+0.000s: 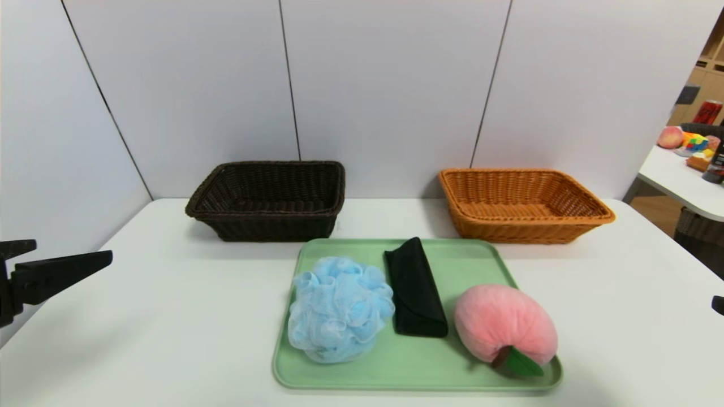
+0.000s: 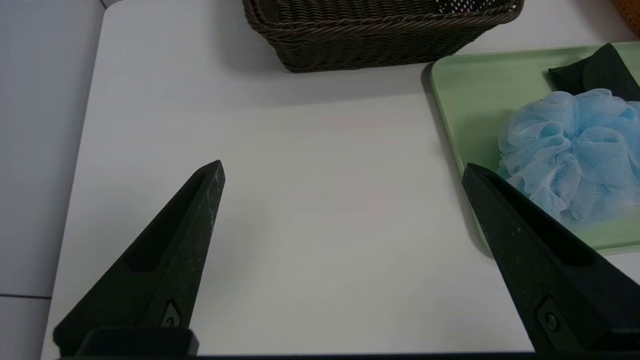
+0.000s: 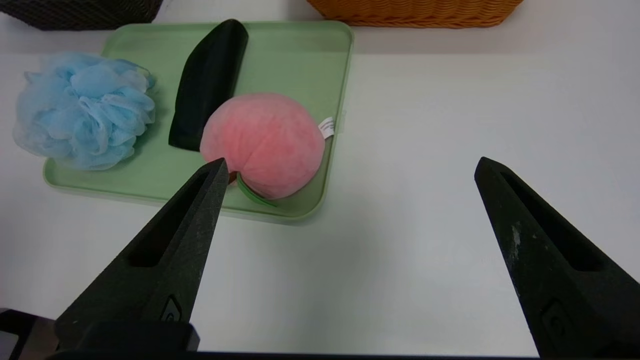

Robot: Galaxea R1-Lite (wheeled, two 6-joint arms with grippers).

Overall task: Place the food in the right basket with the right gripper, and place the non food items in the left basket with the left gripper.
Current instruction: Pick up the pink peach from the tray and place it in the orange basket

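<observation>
From here I see a smooth white worktop (image 1: 186,316) under pale panels (image 1: 390,85) split by thin dark seams; I take the green tray (image 1: 418,367) as my landmark. Well left of it, my left pincer (image 2: 343,170) hangs spread wide, holding nothing. Behind its left end sits the dark brown wicker basket (image 1: 277,223), flared and rectangular. On the tray, left to right, lie the frothy blue mesh pouf (image 1: 339,311), the flat black soft case (image 1: 417,291) and the plush pink peach (image 1: 503,322), green leaf toward me. Behind its right end is the orange-tan wicker basket (image 1: 526,229). Right of the tray, my right pincer (image 3: 353,167) is spread too, also holding nothing.
</observation>
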